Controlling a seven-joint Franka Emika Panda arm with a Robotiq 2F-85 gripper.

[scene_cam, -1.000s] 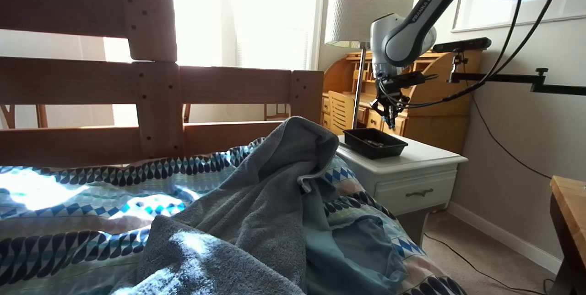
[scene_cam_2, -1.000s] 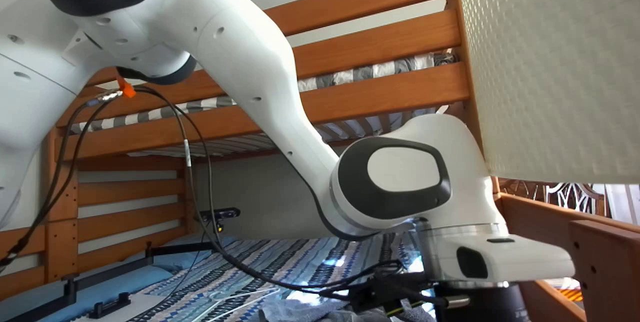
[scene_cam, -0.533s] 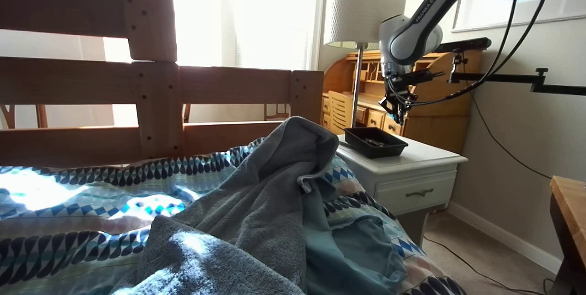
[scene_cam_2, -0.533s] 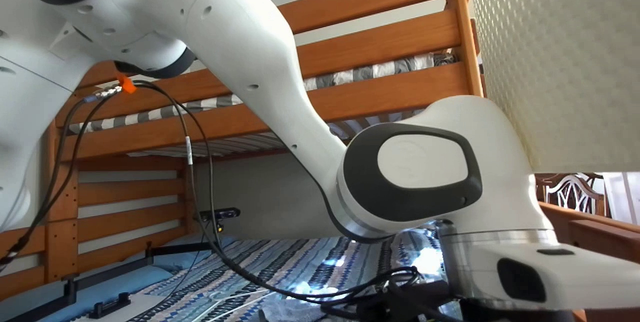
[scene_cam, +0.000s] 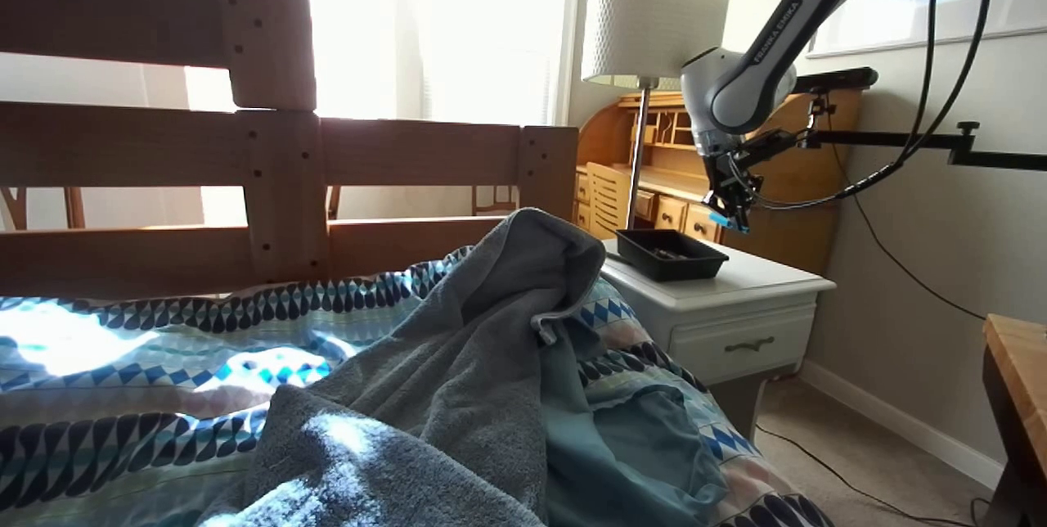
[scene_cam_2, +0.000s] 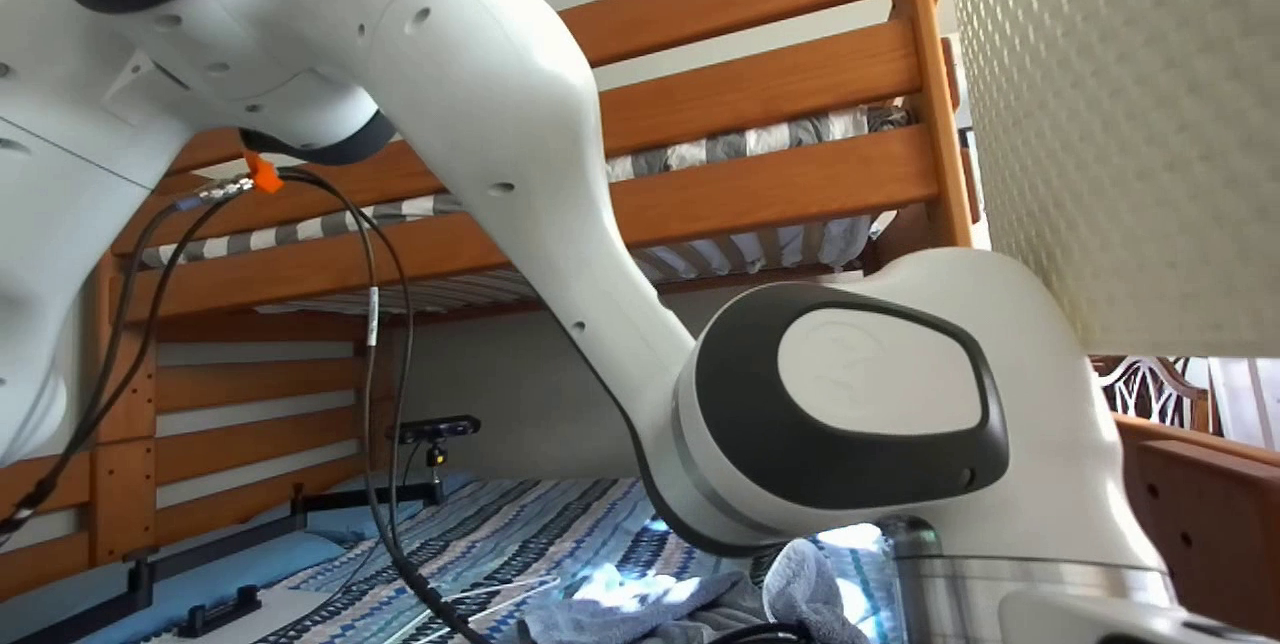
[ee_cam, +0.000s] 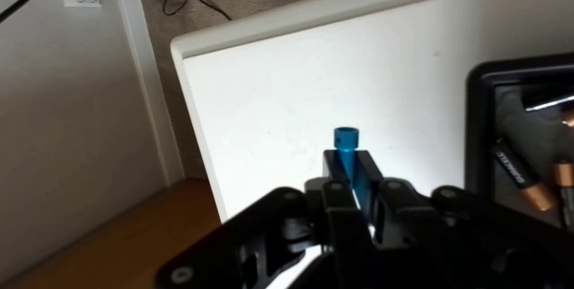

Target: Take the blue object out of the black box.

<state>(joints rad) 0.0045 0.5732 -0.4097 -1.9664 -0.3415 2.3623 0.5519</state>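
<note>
Strong daylight from the window [scene_cam: 442,28] backlights the room, and next to the wooden bunk bed [scene_cam: 282,208] stands a small white desk [scene_cam: 769,275]. Above the desk, in the air, hangs the blue object [ee_cam: 346,138], pinched between the jaws, which are drawn together with only its narrow body in the gap. Its wider end, with a hollow mouth, sticks out past the jaws in the wrist view; much of the rest is hidden by them. It looks like rigid moulded plastic (a guess, from the even colour and crisp edges), so I expect it to be light, stiff and hard to damage, though smooth and round enough to swivel or slide under flat contact. The narrow body just behind the wider end is a sound place to hold, since the flare should check slipping one way; modest pressure ought to do. The black box [scene_cam: 691,268] stands on the desk, the object clear of its rim, so the lift-out seems done. Batteries [ee_cam: 523,177] lie loose inside the box, and the floor lamp [scene_cam: 658,10] rises behind the desk.
</note>
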